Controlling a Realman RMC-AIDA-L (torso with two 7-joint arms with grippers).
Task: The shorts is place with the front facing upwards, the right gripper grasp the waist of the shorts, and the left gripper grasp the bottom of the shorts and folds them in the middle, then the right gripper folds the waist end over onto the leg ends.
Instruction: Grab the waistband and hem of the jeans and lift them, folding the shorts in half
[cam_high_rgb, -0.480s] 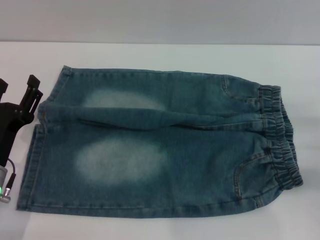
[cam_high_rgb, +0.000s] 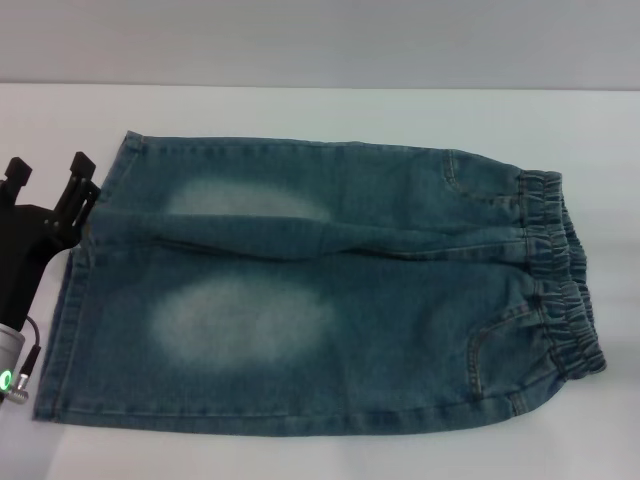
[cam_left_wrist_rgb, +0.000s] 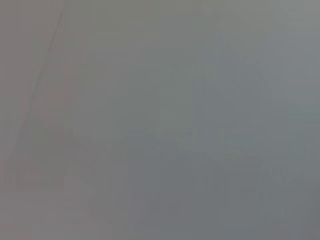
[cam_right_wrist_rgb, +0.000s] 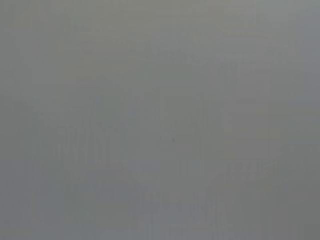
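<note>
Blue denim shorts (cam_high_rgb: 320, 290) lie flat on the white table (cam_high_rgb: 320, 115), front up. Their elastic waist (cam_high_rgb: 560, 270) points right and the leg hems (cam_high_rgb: 85, 270) point left. My left gripper (cam_high_rgb: 48, 175) stands open at the left, its two black fingers just beside the upper leg hem, one fingertip (cam_high_rgb: 83, 163) near the cloth's edge. Nothing is between the fingers. The right gripper is out of the head view. Both wrist views show only a grey blur.
A grey wall (cam_high_rgb: 320, 40) runs behind the table's far edge. Bare white tabletop surrounds the shorts on the far side and on the right.
My left gripper has shifted slightly right and toward the leg hem. The shorts have not moved.
</note>
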